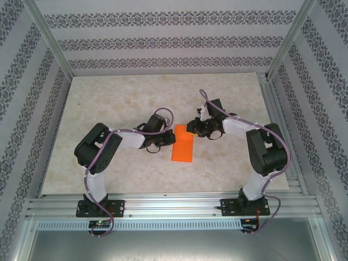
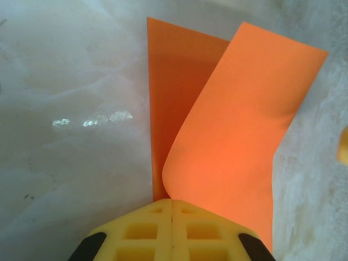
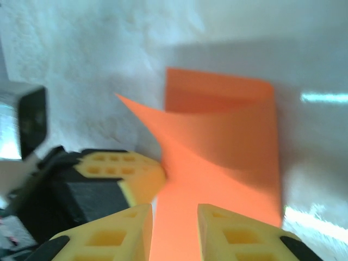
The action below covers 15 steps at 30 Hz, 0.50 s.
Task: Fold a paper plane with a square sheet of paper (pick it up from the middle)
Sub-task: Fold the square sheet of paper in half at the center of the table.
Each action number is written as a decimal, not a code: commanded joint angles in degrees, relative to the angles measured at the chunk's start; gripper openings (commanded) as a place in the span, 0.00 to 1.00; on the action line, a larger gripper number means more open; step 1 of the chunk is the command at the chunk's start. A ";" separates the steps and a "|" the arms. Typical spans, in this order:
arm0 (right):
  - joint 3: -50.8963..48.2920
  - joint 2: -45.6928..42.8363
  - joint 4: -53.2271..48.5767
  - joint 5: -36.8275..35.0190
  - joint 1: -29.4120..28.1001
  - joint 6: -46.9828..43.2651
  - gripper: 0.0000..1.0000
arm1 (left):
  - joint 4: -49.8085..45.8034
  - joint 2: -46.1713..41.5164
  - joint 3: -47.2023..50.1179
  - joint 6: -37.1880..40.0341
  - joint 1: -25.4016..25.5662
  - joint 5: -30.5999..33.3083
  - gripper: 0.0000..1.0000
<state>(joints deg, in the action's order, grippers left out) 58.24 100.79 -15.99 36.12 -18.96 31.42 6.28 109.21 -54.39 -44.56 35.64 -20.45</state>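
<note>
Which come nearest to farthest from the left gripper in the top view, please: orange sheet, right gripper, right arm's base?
1. Orange sheet: held by left gripper.
2. Right gripper: across the sheet.
3. Right arm's base: near-right edge.

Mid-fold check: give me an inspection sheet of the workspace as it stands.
Surface: pale marbled table.
Job's things: square sheet of paper at centre, one flap curled over the rest, not pressed flat.
Clutter: nothing seen.
Grippers: left gripper shut on the sheet's curled edge; right gripper open, a finger on either side of the paper's far end.
Cables: purple cables run along both arms, off the paper.
Surroundings: patterned walls, aluminium frame.
</note>
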 commanded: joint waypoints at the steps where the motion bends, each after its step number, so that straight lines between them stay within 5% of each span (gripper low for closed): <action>1: 2.13 2.49 -0.10 0.47 0.68 -1.25 0.28 | -2.83 1.63 -0.63 1.29 -0.43 0.16 0.00; 15: 3.40 10.23 -1.13 -1.31 1.64 -2.74 0.27 | -2.74 1.55 0.16 1.12 -0.46 0.15 0.00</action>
<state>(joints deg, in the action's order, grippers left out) 60.58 110.28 -15.88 36.27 -17.76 30.33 6.28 109.21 -54.39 -44.56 35.64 -20.47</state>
